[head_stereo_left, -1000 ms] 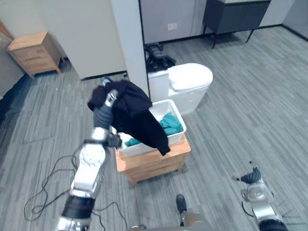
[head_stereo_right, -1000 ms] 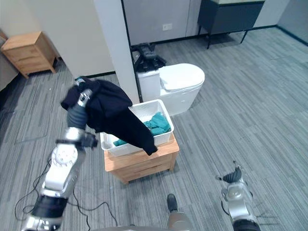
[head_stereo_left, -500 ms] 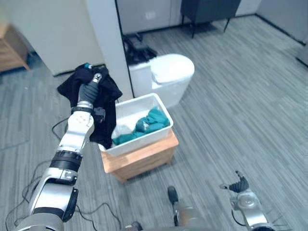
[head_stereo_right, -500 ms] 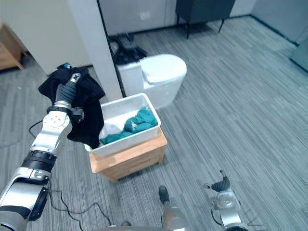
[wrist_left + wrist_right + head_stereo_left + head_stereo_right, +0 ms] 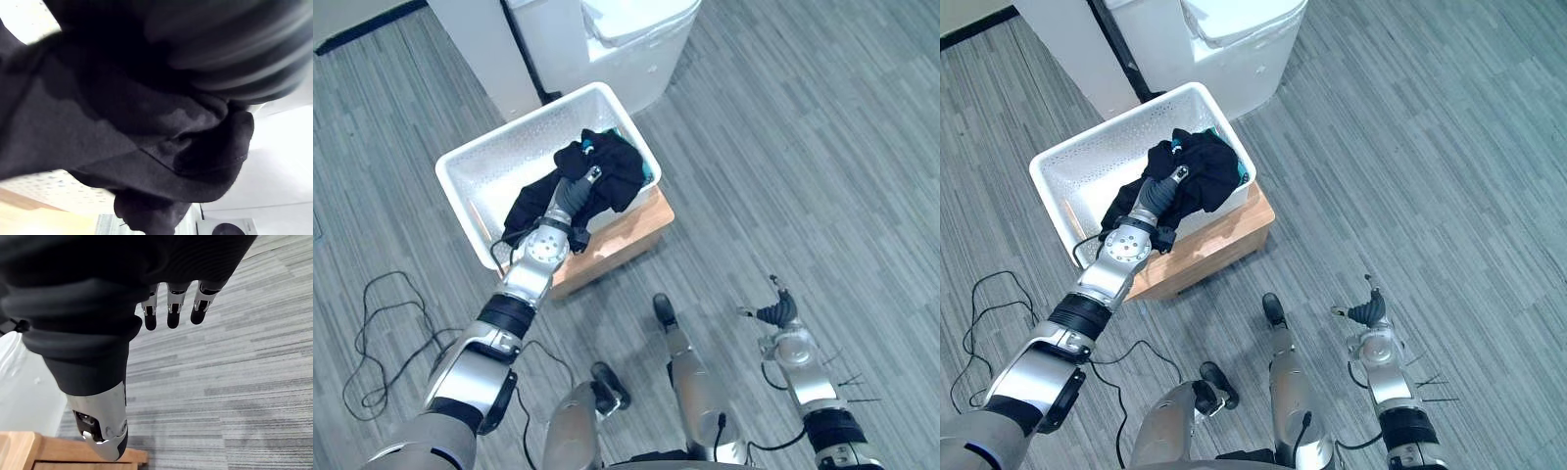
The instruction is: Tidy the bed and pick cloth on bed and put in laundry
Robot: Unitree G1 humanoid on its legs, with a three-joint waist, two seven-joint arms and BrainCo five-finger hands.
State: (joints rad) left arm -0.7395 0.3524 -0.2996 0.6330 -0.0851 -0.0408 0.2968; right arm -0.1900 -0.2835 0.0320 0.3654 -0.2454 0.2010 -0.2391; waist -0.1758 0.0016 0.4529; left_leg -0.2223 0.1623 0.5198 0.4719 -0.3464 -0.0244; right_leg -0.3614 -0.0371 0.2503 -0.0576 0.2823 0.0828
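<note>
1. Right now, the white laundry basket [image 5: 494, 162] sits on a low wooden stand [image 5: 622, 230]. The stand's top shows along the basket's near right side.
2. Inside the basket, the black cloth [image 5: 612, 166] is bunched in the right-hand end, with one tail trailing along the near wall. A sliver of teal fabric [image 5: 648, 169] peeks out beneath it against the right wall. The basket's left half shows bare white bottom.
3. My left hand [image 5: 573, 196] reaches over the near rim and is sunk in the black cloth. Its wrist view shows dark folds right against the ribbed cover, so I cannot tell whether it grips the cloth.
4. My right hand [image 5: 776, 313] hangs low on the right, well apart from the stand. Its fingers [image 5: 168, 308] are straight, loose and holding nothing.
5. Behind the basket, a white pillar [image 5: 480, 44] and a white lidded unit [image 5: 626, 39] stand close to its far rim.
6. To the right and front of the stand, the grey plank floor [image 5: 803, 147] lies open.
</note>
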